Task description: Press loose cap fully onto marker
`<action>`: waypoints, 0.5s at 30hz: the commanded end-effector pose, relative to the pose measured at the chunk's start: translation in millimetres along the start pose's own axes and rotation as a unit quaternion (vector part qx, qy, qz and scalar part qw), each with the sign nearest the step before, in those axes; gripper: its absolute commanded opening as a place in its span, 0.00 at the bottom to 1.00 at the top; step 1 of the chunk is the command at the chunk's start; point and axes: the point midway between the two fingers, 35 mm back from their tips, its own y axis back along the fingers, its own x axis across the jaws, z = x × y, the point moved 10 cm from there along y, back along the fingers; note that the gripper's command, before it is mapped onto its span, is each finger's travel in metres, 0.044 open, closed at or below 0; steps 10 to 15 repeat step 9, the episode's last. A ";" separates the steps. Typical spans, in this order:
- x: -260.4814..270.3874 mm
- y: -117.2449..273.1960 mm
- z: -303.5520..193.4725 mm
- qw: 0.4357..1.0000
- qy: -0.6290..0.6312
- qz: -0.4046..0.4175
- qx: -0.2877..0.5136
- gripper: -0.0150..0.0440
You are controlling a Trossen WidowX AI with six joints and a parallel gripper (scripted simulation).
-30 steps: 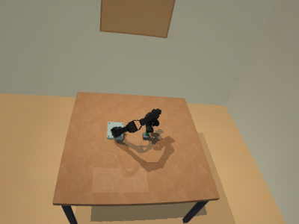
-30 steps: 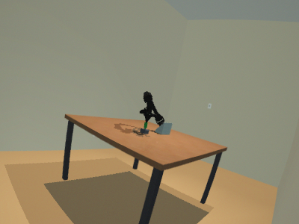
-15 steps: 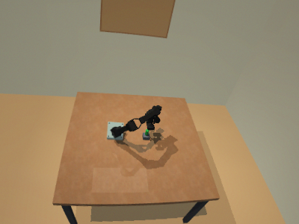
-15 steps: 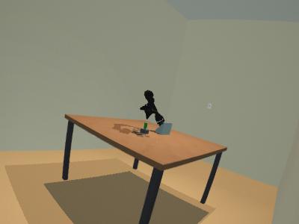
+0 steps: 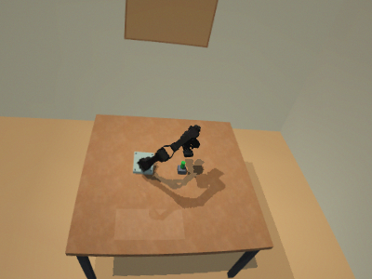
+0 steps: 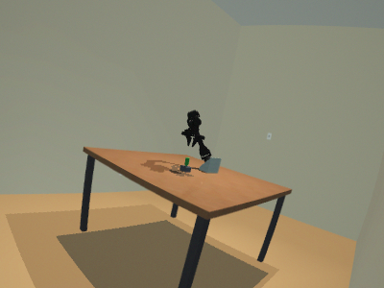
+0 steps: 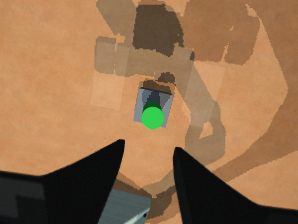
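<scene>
— How are the two black tapered fingers standing?

— They are standing apart, with a plain gap between them and nothing in it. In the wrist view the brown wooden counter (image 7: 55, 115) and a corner of the arm's base plate are showing through the gap.

— And the gripper (image 7: 148, 165) itself?

— It is hanging above the counter, pointing down, clear of everything below it.

— Where is the bright green round cap (image 7: 152, 118)?

— It is sitting on the upright marker, which is standing in the small grey-blue square holder block (image 7: 165, 106). From above, the cap is covering the marker completely, so I cannot tell how far down it is seated. It is lying ahead of the fingertips, apart from them.

— Do the other views agree?

— Yes. In the top view the green cap (image 5: 183, 164) is showing just beside the gripper (image 5: 188, 152), on the dark block (image 5: 181, 170). In the exterior view the cap (image 6: 186, 161) is standing over the block (image 6: 185, 169), with the black arm (image 6: 197, 136) raised above it.

— What else is nearby?

— The arm's pale grey base plate (image 5: 138, 160) is lying near the block on the counter, and the arm's shadow is falling across the wood around the block.
</scene>
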 end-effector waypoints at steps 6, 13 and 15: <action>-0.1 0.8 -0.2 1.000 -0.003 0.001 0.002 0.97; -0.1 0.8 -0.2 1.000 -0.003 0.001 0.002 1.00; -0.1 0.8 -0.2 1.000 -0.003 0.001 0.002 1.00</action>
